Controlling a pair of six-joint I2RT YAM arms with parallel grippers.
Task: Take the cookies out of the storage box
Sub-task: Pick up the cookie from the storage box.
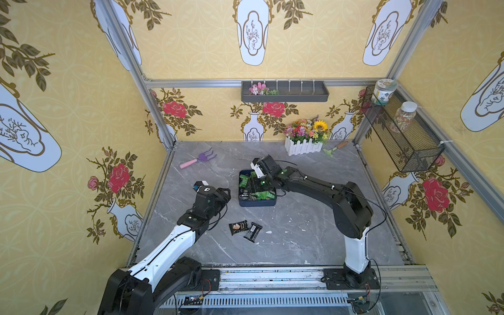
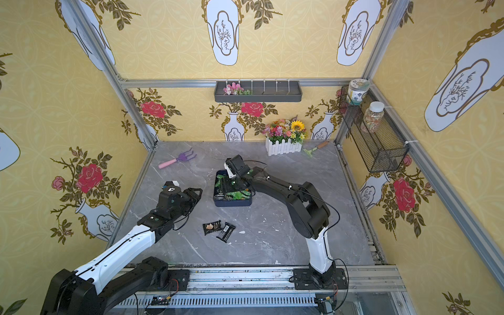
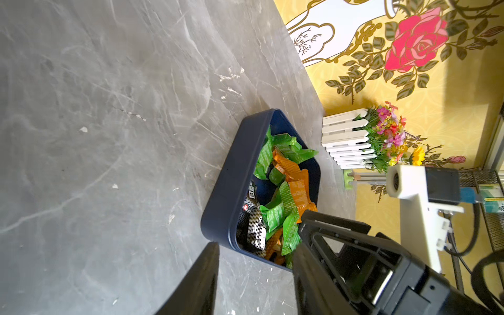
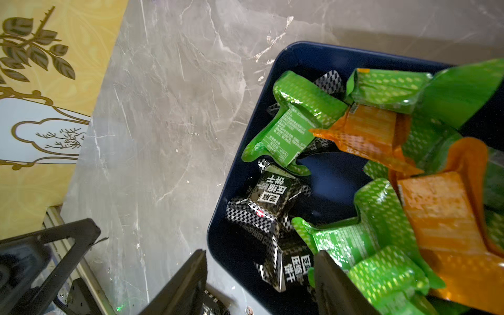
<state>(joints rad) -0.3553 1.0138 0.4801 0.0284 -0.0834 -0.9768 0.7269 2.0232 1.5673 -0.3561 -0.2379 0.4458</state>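
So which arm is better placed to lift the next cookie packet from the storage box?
Right, likely. The right end effector, open, hangs directly over the storage box, jaws either side of a black packet. The left end effector, open and empty, sits off to the box's side.

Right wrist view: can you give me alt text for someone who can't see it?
A navy box holding a jumble of crinkly green, orange and black cookies sits on a grey marble table. The right gripper hangs open above the box's edge, one finger outside it, with a black packet under the gap.
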